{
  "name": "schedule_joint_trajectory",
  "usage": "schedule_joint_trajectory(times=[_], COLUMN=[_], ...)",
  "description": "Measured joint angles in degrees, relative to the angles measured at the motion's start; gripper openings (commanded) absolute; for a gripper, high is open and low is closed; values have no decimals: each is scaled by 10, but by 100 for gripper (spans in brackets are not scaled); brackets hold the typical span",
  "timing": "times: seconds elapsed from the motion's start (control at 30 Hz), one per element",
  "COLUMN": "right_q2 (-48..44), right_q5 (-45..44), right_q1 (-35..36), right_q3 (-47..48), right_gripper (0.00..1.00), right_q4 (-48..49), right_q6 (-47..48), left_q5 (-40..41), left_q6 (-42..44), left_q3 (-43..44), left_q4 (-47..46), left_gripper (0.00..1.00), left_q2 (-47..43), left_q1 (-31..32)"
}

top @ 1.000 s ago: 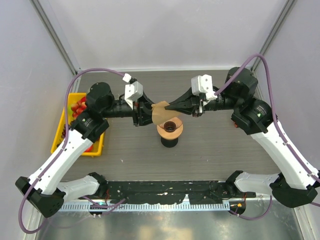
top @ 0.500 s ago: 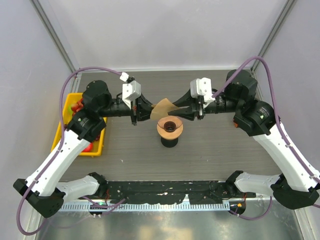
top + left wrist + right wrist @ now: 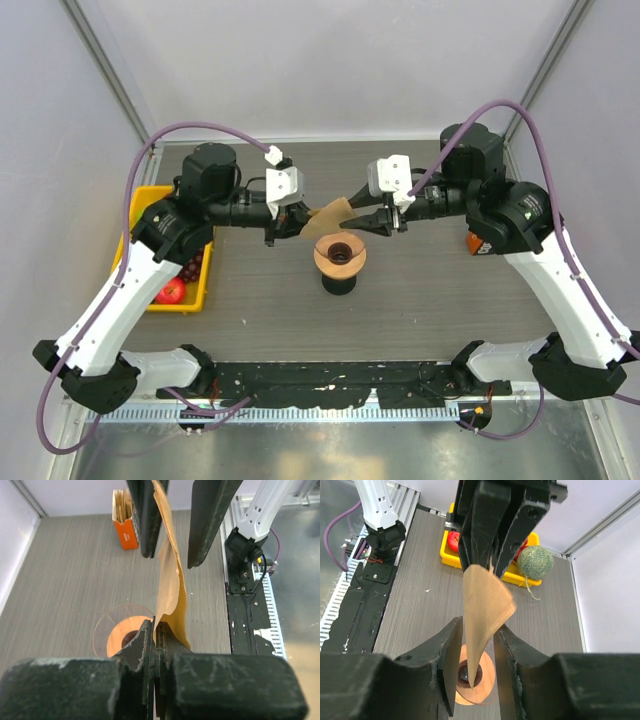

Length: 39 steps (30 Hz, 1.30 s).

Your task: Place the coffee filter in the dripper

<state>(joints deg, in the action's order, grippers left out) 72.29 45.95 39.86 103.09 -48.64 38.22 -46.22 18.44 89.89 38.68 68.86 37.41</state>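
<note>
1. While the left claw (image 3: 157, 630) is pinching the coffee filter (image 3: 330, 213) tight, the right claw (image 3: 474, 630) is standing open around it.
2. The coffee filter is hanging in the air, close over the dripper (image 3: 340, 256).
3. It is not sitting inside yet, so lowering it in is what is left.

Dripper (image 3: 117, 639) half behind left tool (image 3: 156, 627); coffee filter (image 3: 172, 590) top beyond the edge

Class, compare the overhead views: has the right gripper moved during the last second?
Yes. The right gripper has shifted a little. Its tips were behind the centre of the dripper and are still about there.
</note>
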Motion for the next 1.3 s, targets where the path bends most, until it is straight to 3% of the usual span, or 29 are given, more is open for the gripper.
schedule_joint_trajectory(times=[0.03, 0.07, 0.13, 0.17, 0.2, 0.33, 0.4, 0.63, 0.83, 1.13, 1.3], right_q2=[4, 8, 13, 14, 15, 17, 13, -27, -35, -60, -68], right_q5=[0, 0, 0, 0, -1, -9, -15, -35, -49, -94, -109], right_q1=[0, 0, 0, 0, 0, 2, 2, 2, 3, 19, 29], right_q3=[6, 10, 14, 15, 15, 13, 2, -90, -119, -171, -186], right_gripper=[30, 18, 5, 5, 5, 5, 5, 5, 5, 5, 5], right_q4=[-7, -12, -18, -22, -25, -25, -9, 90, 169, 249, 280], right_q6=[6, 9, 17, 22, 24, 28, 25, -4, -24, -31, -35], left_q5=[4, 8, 17, 19, 23, 42, 42, 20, -2, -30, -43], left_q6=[5, 8, 15, 16, 15, -7, -43, -190, -325, -537, -629], left_q3=[1, 1, 2, 2, 3, 6, -2, -66, -96, -166, -198], left_q4=[9, 15, 28, 32, 35, 29, 9, -76, -162, -294, -367], left_gripper=[0, 0, 0, 0, 5, 50, 54, 57, 69, 70, 61], left_q2=[5, 9, 16, 18, 19, 19, 17, 6, 6, 16, 16], left_q1=[1, 2, 3, 4, 5, 3, -8, -69, -99, -147, -153])
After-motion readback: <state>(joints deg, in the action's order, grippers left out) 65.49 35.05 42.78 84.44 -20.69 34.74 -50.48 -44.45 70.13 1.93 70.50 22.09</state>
